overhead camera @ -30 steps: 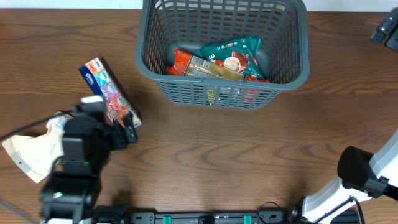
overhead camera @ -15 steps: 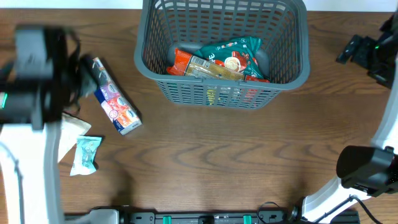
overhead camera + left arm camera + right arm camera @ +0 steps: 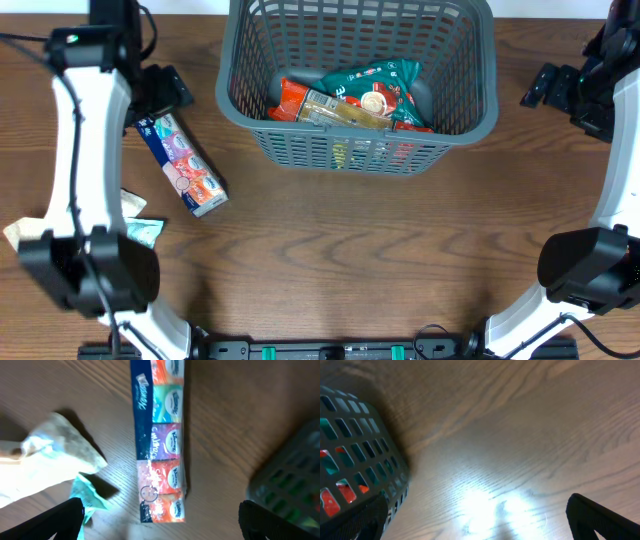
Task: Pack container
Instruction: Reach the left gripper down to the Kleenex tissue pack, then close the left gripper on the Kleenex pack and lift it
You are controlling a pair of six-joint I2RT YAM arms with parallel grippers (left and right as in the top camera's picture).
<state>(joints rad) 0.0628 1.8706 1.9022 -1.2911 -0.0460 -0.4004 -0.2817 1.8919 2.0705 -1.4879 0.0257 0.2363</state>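
The dark grey lattice container (image 3: 470, 110) stands at the table's back centre and holds several red, green and tan snack packets (image 3: 350, 95). A long pack of pocket tissues (image 3: 180, 165) lies flat on the table left of it. My left gripper (image 3: 165, 88) hovers open and empty above the pack's far end; in the left wrist view the tissue pack (image 3: 160, 440) lies below the spread fingers (image 3: 160, 521). My right gripper (image 3: 548, 85) is open and empty above bare table right of the container, whose corner (image 3: 350, 460) shows left of its fingers (image 3: 475, 520).
A small teal packet (image 3: 140, 232) and a crumpled beige bag (image 3: 20, 235) lie near the left edge, also in the left wrist view as teal packet (image 3: 87, 497) and beige bag (image 3: 50, 455). The container's corner (image 3: 295, 485) is blurred at right.
My left arm swung from the lower left up to the back left, over the tissue pack, uncovering the teal packet. My right gripper moved in from the right edge toward the container.
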